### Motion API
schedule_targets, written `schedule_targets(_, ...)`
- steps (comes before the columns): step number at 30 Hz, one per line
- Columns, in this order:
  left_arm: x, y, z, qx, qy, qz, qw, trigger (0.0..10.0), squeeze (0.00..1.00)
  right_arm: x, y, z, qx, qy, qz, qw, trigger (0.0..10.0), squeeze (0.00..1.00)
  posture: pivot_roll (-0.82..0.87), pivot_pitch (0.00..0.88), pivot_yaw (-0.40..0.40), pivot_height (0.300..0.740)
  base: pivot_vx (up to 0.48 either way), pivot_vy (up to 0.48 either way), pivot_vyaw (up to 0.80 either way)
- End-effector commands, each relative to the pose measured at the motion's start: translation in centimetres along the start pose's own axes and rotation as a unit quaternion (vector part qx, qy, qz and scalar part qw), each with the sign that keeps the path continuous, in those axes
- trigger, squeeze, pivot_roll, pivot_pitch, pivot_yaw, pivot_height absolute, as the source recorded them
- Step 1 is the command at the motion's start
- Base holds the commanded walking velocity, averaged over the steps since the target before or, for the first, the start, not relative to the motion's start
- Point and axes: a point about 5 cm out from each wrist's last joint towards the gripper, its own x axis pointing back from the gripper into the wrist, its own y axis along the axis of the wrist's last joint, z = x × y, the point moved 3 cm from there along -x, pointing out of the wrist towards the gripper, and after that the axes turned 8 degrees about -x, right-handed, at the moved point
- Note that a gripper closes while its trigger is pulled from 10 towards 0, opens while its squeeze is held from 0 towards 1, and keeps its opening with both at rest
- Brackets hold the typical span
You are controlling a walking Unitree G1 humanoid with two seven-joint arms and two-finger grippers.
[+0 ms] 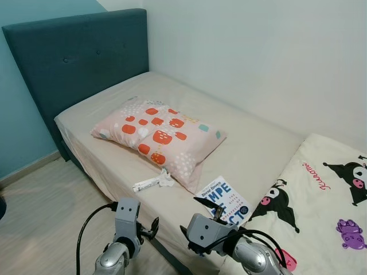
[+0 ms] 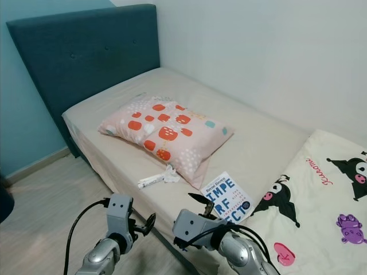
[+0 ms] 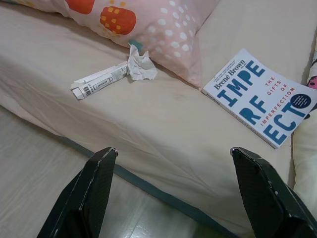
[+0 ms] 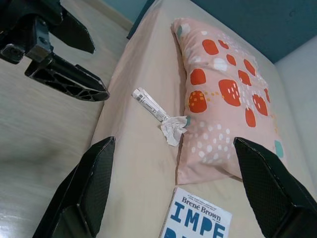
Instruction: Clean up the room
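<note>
The left gripper (image 3: pixel 171 186) has its two black fingers (image 3: pixel 86 191) spread wide apart, and they hold nothing. It hangs low at the near side of the bed (image 1: pixel 252 146), over the pale wood floor (image 1: pixel 40 212), just in front of the bed's edge. The right gripper (image 4: pixel 173 186) also has its fingers (image 4: pixel 94 178) wide apart with nothing between them. It sits a little to the right of the left gripper, close to the near edge of the bed. On the sheet, just past the grippers, lies a rolled-up paper (image 1: pixel 146 184) with small print on it. One end of it touches a crumpled white tissue (image 1: pixel 166 179). The tissue lies right against the near edge of a pink pillow (image 1: pixel 160 134) with red and white spots. The pillow rests flat in the middle of the bed, a bit tilted. To the right of the paper and tissue, near the pillow's corner, lies a white book (image 1: pixel 225 201) with big blue letters on its cover. The book is flat on the sheet, and its right side is just beside a cream blanket (image 1: pixel 321 212) with cartoon animals on it. The blanket covers the right part of the bed. At the far left stands a dark teal headboard (image 1: pixel 80 54), and a white wall (image 1: pixel 269 51) runs along the far side of the bed.
</note>
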Motion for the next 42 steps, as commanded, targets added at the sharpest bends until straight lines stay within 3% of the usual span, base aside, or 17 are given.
schedule_targets(1, -0.05, -0.22, -0.02, -0.005, -0.004, 0.006, 1.0, 10.0, 0.0, -0.08, 0.01, -0.18, -0.004, -0.005, -0.004, 1.0, 10.0, 0.0, -0.15, 0.047, -0.019, 0.74, 0.0, 0.0, 0.0)
schedule_targets(42, -0.19, -0.52, -0.29, -0.017, -0.024, 0.015, 0.999, 10.0, 0.0, -0.19, 0.29, -0.01, 0.002, -0.01, -0.01, 1.0, 10.0, 0.0, -0.16, 0.04, 0.005, 0.74, 0.0, 0.0, 0.0)
